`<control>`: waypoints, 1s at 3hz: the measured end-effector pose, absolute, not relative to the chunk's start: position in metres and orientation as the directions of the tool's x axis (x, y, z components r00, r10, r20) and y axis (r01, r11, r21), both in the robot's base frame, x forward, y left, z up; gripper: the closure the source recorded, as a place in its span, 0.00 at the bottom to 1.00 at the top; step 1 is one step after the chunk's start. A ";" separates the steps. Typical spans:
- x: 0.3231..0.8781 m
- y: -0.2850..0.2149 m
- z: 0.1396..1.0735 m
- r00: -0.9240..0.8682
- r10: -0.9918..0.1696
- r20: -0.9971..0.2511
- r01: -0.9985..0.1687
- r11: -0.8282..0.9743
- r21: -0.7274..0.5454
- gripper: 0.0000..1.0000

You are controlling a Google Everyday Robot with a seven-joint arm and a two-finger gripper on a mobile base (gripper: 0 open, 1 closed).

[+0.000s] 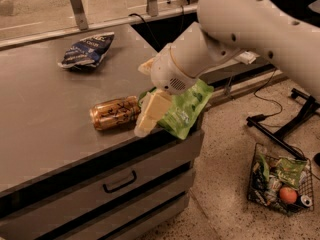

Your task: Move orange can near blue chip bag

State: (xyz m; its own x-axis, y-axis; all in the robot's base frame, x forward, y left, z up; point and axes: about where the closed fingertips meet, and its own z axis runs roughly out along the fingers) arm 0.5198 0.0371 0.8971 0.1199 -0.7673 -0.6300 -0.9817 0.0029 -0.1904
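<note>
The orange can [114,112] lies on its side near the front edge of the grey counter [45,119]. The blue chip bag [87,50] lies at the back of the counter, well apart from the can. My gripper [148,115] hangs from the white arm just right of the can, its cream fingers [152,109] pointing down toward the can's right end. It holds nothing.
A bright green bag [184,106] lies at the counter's right front corner, partly under my gripper. Drawers [120,181] sit below the counter. A wire basket [280,184] of items stands on the floor at the right, beside a black stand leg [280,129].
</note>
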 end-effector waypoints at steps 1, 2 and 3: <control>0.525 0.046 0.877 0.140 -0.808 -0.572 -0.971 0.000 -0.237 0.00; 0.530 0.053 0.865 0.172 -0.842 -0.512 -0.962 -0.031 -0.271 0.00; 0.527 0.059 0.866 0.210 -0.865 -0.455 -0.953 -0.078 -0.293 0.00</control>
State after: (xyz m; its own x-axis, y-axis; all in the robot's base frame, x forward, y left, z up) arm 0.5272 0.0595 0.8661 0.2103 -0.8654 -0.4549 -0.9530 -0.0776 -0.2929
